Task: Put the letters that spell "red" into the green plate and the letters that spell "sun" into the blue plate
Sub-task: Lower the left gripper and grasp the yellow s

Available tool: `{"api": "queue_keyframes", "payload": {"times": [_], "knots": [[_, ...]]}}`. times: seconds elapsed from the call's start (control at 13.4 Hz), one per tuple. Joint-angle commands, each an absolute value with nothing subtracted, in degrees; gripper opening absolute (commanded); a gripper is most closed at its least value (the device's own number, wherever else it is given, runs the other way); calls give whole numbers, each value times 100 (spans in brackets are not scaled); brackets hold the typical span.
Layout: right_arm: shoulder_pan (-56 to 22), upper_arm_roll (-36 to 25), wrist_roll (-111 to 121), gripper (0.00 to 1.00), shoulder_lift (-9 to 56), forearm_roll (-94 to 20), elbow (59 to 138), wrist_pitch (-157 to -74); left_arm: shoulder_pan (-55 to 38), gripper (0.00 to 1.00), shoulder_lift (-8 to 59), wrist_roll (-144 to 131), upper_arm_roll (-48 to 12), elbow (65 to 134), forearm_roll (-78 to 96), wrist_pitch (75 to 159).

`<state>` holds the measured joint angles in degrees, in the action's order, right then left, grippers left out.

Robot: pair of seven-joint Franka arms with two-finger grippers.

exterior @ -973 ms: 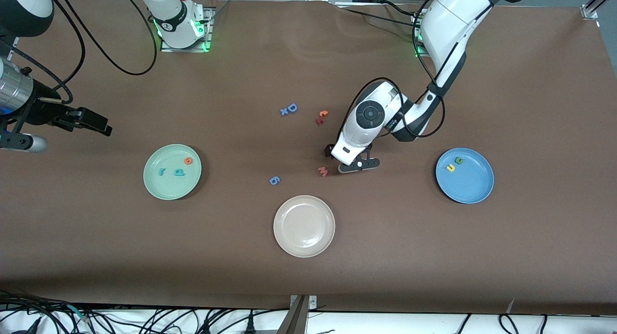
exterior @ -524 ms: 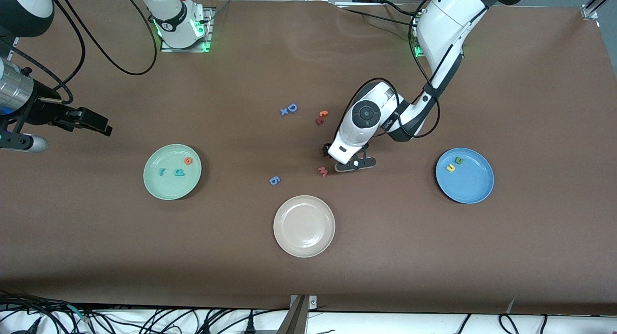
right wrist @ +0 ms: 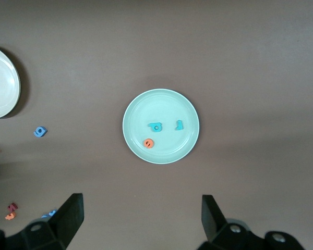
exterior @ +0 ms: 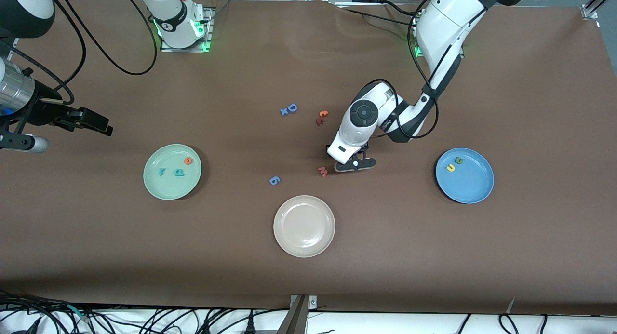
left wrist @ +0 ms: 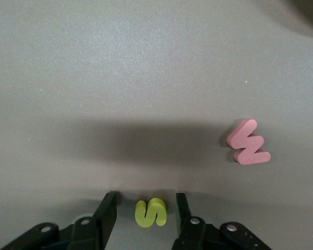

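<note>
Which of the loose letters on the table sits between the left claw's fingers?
The yellow "s", lying flat between the left claw's fingers. The pink "m" lies beside that claw, outside its fingers; the other loose letters lie farther off.

No printed text or labels readable anywhere

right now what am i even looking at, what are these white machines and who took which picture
Two robot arms with two-finger grippers, sorting foam letters into plates. One picture looks down on the table; two come from wrist cameras. The left gripper is down at the table, fingers either side of a yellow "s" without touching it, beside a pink "m". The right gripper waits open over the green plate, which holds "r", "e", "d". The blue plate holds two letters. A white plate and spare letters lie between.
</note>
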<state>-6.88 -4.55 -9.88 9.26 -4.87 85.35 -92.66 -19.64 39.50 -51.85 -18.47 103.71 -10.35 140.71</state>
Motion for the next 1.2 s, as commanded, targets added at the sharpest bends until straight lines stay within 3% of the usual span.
{"api": "queue_keyframes", "payload": {"times": [0.0,0.45,0.82,1.12], "knots": [[-668,-439,-940,100,870,-422,8578,-9229,-2013,53,4061,-5353,-1811,10239,-1248,14098],[-668,-448,-940,100,870,-422,8578,-9229,-2030,25,4069,-5379,-1811,10239,-1239,14133],[-668,-448,-932,100,870,-422,8587,-9229,-2039,17,4096,-5370,-1811,10239,-1248,14133],[-668,-448,-932,100,870,-422,8596,-9229,-1838,17,4026,-5169,-1793,10117,-1257,14046]]}}
